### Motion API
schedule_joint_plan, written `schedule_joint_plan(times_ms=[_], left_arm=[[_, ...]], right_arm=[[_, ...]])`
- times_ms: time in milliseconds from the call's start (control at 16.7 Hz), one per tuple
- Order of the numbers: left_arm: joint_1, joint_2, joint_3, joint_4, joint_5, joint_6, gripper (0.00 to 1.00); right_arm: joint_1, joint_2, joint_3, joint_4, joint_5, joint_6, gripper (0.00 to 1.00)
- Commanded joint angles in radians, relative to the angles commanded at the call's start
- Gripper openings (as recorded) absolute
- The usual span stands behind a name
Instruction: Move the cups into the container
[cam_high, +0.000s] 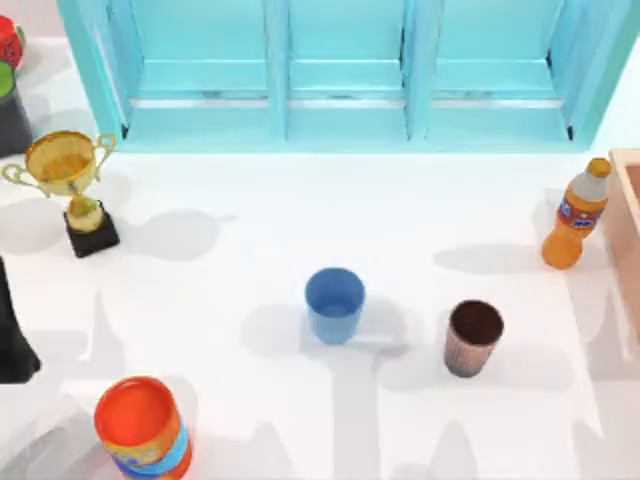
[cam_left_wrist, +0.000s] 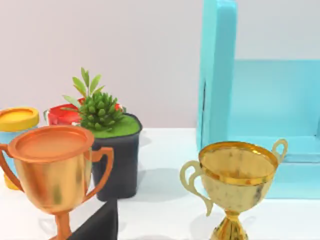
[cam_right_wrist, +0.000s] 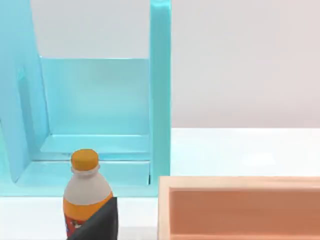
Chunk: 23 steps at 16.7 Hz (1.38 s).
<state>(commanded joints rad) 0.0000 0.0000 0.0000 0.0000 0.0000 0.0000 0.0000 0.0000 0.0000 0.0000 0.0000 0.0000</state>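
Light blue, the plain cup (cam_high: 334, 303) stands upright near the middle of the white worktop (cam_high: 300, 420). Just to its right, apart from it, stands the dark brown cup (cam_high: 472, 336) with ribbed sides, also upright. The peach-tan container (cam_high: 627, 232) sits at the worktop's right edge, only partly in view, well apart from both cups; an orange bottle (cam_high: 576, 214) stands just beside its left wall.

A dark part of the left arm (cam_high: 14, 340) shows at the top view's left edge, far from the cups; its tool's state I cannot tell. The right wrist view looks over the container's rim (cam_right_wrist: 240, 183) and the bottle (cam_right_wrist: 86, 199); whether the right tool is apart or together I cannot tell.

On the left side stand a gold trophy (cam_high: 68, 178) and an orange-red canister (cam_high: 142, 428).
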Motion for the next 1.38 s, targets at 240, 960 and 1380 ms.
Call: schedule_joint_plan(times_ms=[240, 960, 1380], left_arm=[[0.0, 0.0, 0.0, 0.0, 0.0, 0.0, 1.0], [0.0, 0.0, 0.0, 0.0, 0.0, 0.0, 1.0], [0.0, 0.0, 0.0, 0.0, 0.0, 0.0, 1.0]], right_arm=[[0.014, 0.031, 0.032, -0.029, 0.001, 0.012, 1.0], [0.303, 1.01, 0.865, -0.747, 0.021, 0.297, 1.0], [0.475, 1.589, 1.328, -1.157, 0.011, 0.481, 1.0]])
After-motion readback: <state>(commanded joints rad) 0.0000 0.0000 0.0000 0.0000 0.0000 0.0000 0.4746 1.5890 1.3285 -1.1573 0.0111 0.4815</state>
